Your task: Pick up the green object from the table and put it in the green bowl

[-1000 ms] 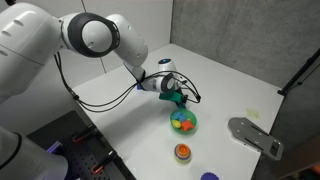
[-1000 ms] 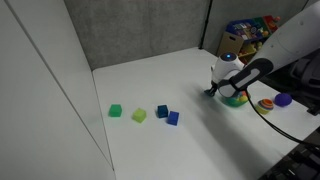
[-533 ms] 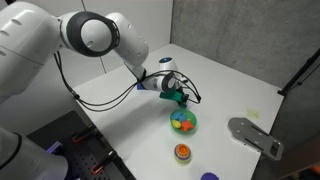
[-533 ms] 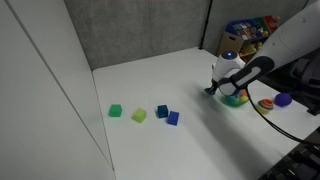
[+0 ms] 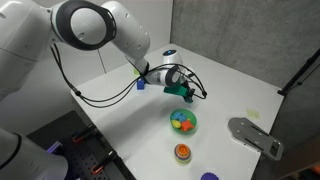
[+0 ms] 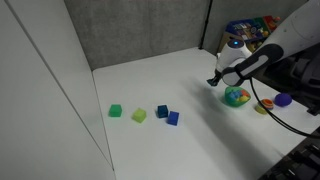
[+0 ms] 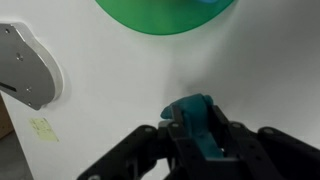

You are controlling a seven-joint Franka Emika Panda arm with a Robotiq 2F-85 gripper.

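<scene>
My gripper (image 7: 196,128) is shut on the green object (image 7: 189,112), a small teal-green block that sticks out between the fingers. In both exterior views the gripper (image 5: 186,93) (image 6: 214,80) hangs above the white table, just beside the green bowl (image 5: 190,128) (image 6: 229,100) and a little higher than it. In the wrist view the bowl's rim (image 7: 165,18) is at the top edge, apart from the block. The bowl holds several small coloured pieces.
An orange-red cup (image 5: 182,151) and a purple thing (image 5: 208,177) stand past the bowl. A grey flat part (image 5: 255,136) (image 7: 25,65) lies near the table's edge. Several small blocks (image 6: 139,115) (image 6: 173,118) lie far from the bowl.
The gripper has risen off the table with the teal-green block in it and stands a little farther from the bowl. The bowl and the other things have not moved.
</scene>
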